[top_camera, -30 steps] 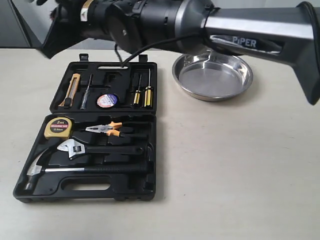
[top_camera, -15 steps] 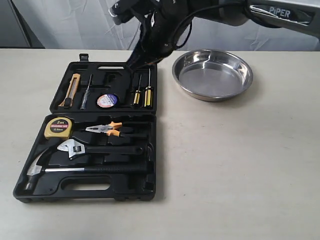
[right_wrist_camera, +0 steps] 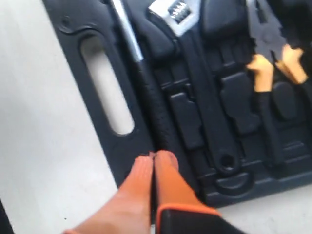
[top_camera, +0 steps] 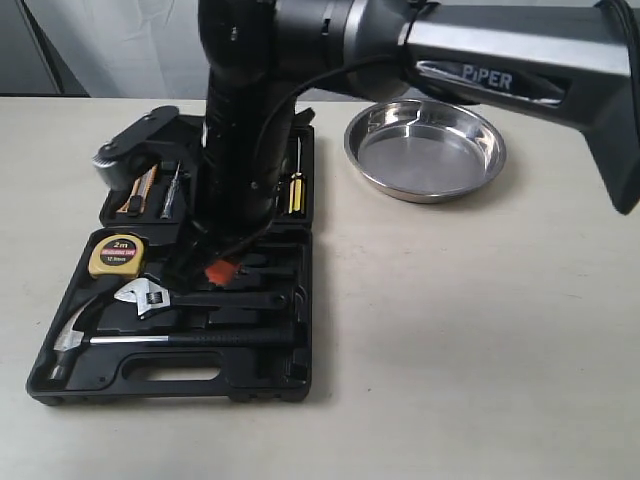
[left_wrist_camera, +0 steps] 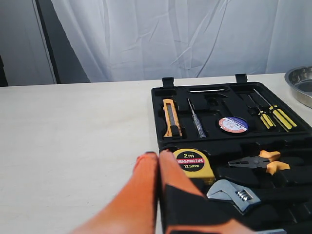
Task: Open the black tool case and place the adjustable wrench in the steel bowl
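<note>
Here, an open black tool case lies flat on a pale table. The adjustable wrench rests in its slot in the near half. Its silver head points toward nine o'clock and its black handle toward three, between the tape measure and the hammer. The steel bowl sits at two o'clock from the case, just beside it. The right gripper points down over the case, orange fingers pressed together, grasping nothing. The left gripper is likewise clenched and empty, held up off the near side of the case.
</note>
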`<state>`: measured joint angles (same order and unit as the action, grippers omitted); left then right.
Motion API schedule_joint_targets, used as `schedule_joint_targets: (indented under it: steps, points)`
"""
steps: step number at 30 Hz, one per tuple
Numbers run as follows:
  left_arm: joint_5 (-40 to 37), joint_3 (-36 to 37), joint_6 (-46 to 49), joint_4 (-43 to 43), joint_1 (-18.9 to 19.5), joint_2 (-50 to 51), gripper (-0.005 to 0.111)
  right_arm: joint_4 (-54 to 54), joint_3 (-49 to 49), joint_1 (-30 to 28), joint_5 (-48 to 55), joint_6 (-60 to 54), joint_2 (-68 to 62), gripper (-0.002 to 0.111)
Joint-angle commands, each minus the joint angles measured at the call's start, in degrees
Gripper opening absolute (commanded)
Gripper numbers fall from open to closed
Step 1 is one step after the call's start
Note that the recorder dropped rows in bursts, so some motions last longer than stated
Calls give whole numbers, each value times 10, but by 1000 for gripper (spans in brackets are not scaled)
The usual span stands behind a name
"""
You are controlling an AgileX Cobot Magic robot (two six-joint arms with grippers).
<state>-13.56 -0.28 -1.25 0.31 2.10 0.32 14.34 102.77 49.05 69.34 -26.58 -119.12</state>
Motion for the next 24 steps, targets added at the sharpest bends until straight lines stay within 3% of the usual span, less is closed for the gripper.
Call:
schedule_joint_targets:
  steps: [1,17,24]
  points:
    - [-1,3,1,0,1,-3,0,7,3,33,-6,-19,6,-1]
    - [-1,3,1,0,1,-3,0,15,3,56,-358,-17,6,-1]
    - [-1,3,1,0,1,-3,0,-19,3,31,-317,95,6,-1]
